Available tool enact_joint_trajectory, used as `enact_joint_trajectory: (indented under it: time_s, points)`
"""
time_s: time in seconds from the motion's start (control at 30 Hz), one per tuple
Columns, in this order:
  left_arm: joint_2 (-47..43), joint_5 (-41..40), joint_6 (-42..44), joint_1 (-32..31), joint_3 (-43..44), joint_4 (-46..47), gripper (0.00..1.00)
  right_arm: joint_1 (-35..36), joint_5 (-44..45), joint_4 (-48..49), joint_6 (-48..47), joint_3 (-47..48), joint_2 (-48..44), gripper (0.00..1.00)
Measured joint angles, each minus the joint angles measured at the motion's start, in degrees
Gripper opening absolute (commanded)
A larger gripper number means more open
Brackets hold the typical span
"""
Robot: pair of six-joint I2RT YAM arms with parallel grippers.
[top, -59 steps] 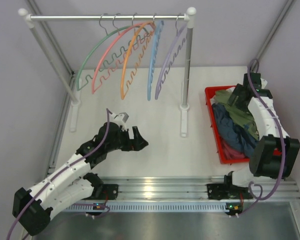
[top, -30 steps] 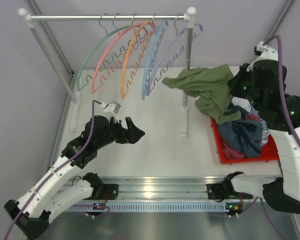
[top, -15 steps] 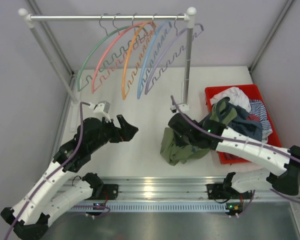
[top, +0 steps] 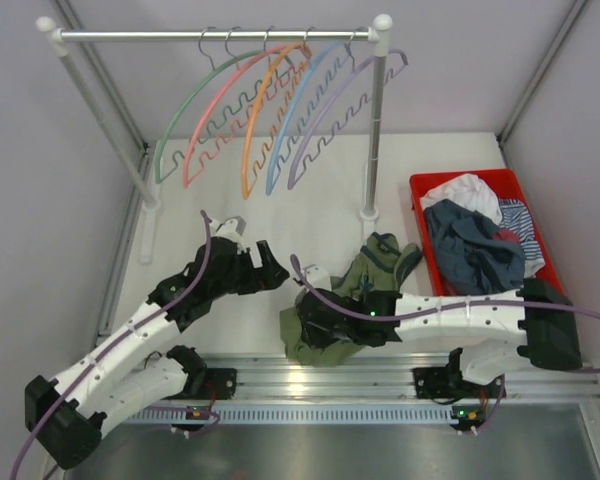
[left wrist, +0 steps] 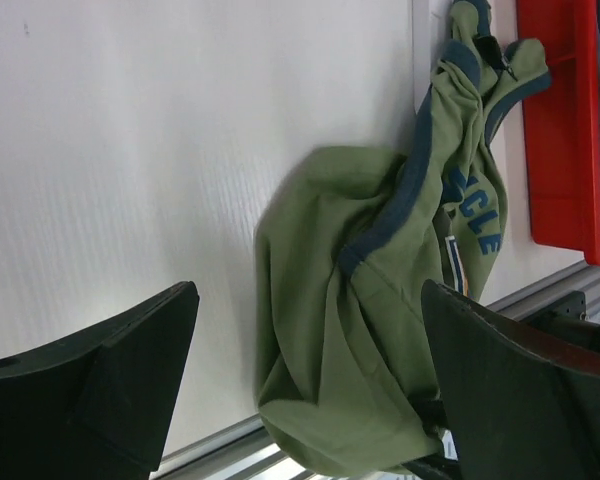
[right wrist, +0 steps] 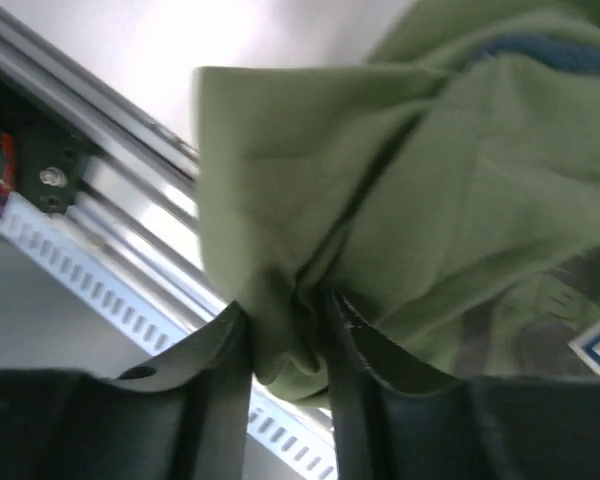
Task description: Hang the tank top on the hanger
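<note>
The olive-green tank top [top: 368,285] with navy trim lies crumpled on the white table, its lower end over the front rail. My right gripper [top: 315,325] sits at its near-left end. In the right wrist view the two fingers [right wrist: 285,340] pinch a fold of the tank top [right wrist: 420,200] between them. My left gripper [top: 275,272] hovers just left of the cloth. Seen from the left wrist, its jaws [left wrist: 308,288] are wide open and empty, with the tank top [left wrist: 360,330] beyond them. The green hanger [top: 195,100] hangs leftmost on the rack.
Pink [top: 215,115], orange [top: 250,130], blue [top: 290,130] and purple [top: 330,120] hangers share the rail [top: 210,35]. A rack post [top: 373,130] stands behind the tank top. A red basket [top: 420,185] at right holds dark blue and white garments.
The right arm has dragged the tank top left and nearer, down to the front rail. The left gripper has barely moved.
</note>
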Motion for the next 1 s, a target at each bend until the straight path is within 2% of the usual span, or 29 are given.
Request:
enact_joint_trajectory:
  time_s: [0.1,0.17,0.27,0.4,0.47,0.57,0.63,0.73,0.87,1.0]
  points:
    - [3.8,2.4,-0.2,0.0,-0.5,4.4,0.98,0.0,1.0,-1.0,3.3,-5.9,-4.4,0.56]
    - [7.0,4.4,-0.2,0.0,-0.6,8.3,0.98,0.0,2.8,-3.5,5.9,-8.2,-7.9,0.59]
    - [12.0,7.4,-0.2,0.0,-0.7,14.6,0.97,0.0,7.6,-7.9,10.4,-9.8,-14.3,0.56]
    - [19.5,10.4,0.1,-0.7,-0.2,21.9,0.96,-3.1,13.7,-13.4,14.5,-9.9,-22.3,0.42]
    - [23.5,11.3,0.4,-1.9,0.9,24.6,0.94,-9.4,14.8,-14.1,13.5,-10.0,-25.2,0.38]
    - [28.6,12.0,0.9,-4.0,2.8,27.5,0.92,-22.0,14.6,-12.4,9.5,-10.5,-26.6,0.40]
    - [31.6,12.5,1.2,-5.1,4.1,29.0,0.91,-28.8,13.2,-10.3,5.1,-11.0,-25.6,0.40]
    - [35.1,12.7,1.4,-6.9,4.9,30.8,0.91,-34.8,11.2,-6.0,-0.4,-10.7,-20.1,0.41]
    - [38.7,12.7,1.2,-10.0,4.5,32.1,0.90,-38.1,9.2,-0.7,-7.3,-9.1,-8.4,0.44]
    - [39.6,12.6,0.2,-13.0,2.0,34.3,0.87,-39.5,8.5,2.5,-11.9,-7.2,-0.9,0.48]
